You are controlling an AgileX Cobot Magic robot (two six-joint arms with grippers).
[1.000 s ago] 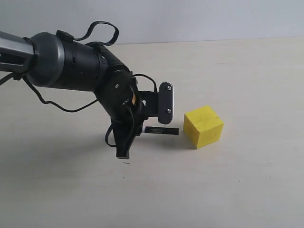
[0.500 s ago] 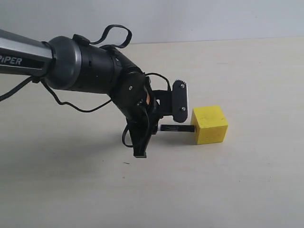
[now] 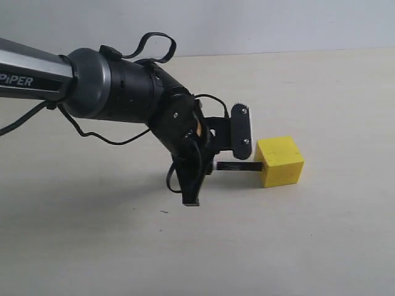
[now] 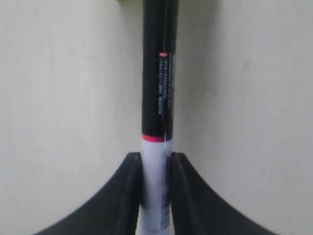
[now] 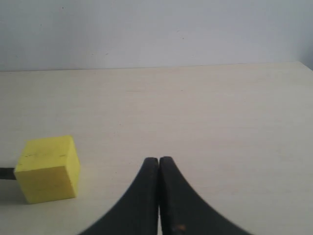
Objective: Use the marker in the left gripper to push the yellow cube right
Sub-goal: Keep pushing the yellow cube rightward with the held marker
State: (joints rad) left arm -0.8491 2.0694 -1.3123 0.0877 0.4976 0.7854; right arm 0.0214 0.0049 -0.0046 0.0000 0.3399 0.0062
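The marker (image 4: pixel 157 98) is clamped by its white barrel between the left gripper's (image 4: pixel 155 164) fingers. Its black end projects past the fingertips and is cut off at the frame edge. In the exterior view that end appears pressed against the cube (image 3: pixel 281 161), which is set straight ahead of the fingertips. The right gripper (image 5: pixel 159 164) is closed on nothing, with the cube off to one side of its fingers.

Setting, robotics lab or test bench by the look of it: plain pale tabletop (image 3: pixel 321 246) meeting a blank grey-white wall (image 3: pixel 278 24), a bulky black and grey robot arm (image 3: pixel 92 86) lettered "PiPER" trailing loose black cables (image 3: pixel 154 42), and a plain yellow cube (image 3: pixel 281 161) on the surface.
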